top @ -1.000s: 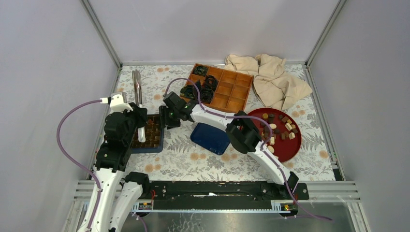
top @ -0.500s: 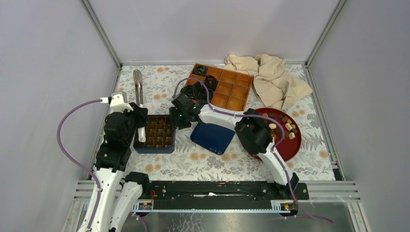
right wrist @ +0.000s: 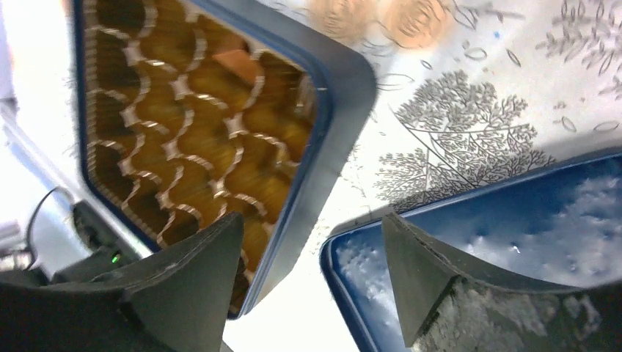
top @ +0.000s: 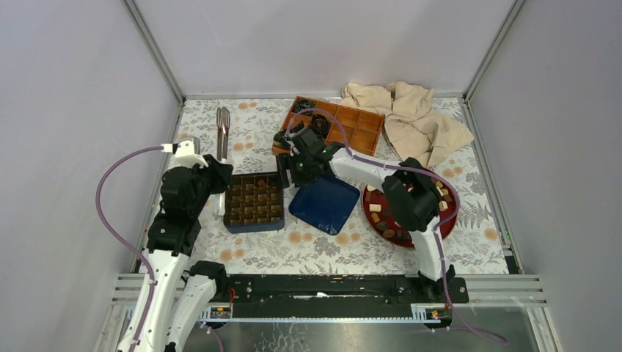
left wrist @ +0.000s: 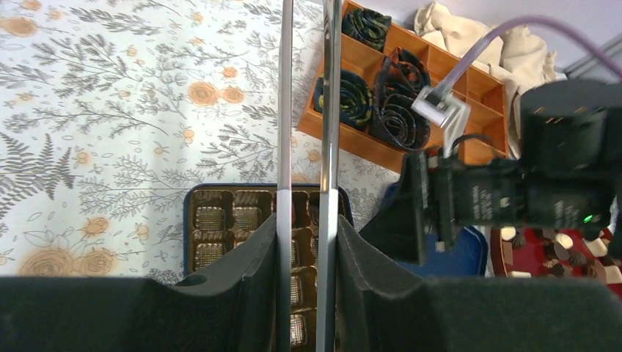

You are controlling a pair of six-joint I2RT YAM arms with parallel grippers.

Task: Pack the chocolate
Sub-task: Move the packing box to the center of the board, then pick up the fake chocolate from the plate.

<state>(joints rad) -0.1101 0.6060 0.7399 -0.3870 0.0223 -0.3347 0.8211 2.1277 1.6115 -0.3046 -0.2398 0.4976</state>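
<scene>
The blue chocolate box (top: 254, 224) with its brown cell insert lies left of centre; one brown chocolate (top: 260, 181) sits in a far cell, also seen as a reddish chocolate (right wrist: 238, 62). More loose chocolate (top: 375, 208) lies on the red plate (top: 440, 229), partly hidden by my right arm. My left gripper (top: 213, 182) is shut on metal tongs (top: 222, 121) that point away over the cloth; the tongs' two arms (left wrist: 285, 110) run between the pads of the left gripper (left wrist: 308, 242). My right gripper (top: 295, 174) (right wrist: 312, 220) is open between the box rim (right wrist: 323, 147) and the blue lid (right wrist: 513, 242).
The blue lid (top: 323, 205) lies just right of the box. A wooden divided tray (top: 356, 132) with black paper cups (left wrist: 400, 117) stands at the back. A crumpled beige cloth (top: 418, 117) fills the back right corner.
The box has slid right, away from my left arm toward the lid. My right gripper has drawn back to the right with it and opened wider. The tongs have swung slightly right.
</scene>
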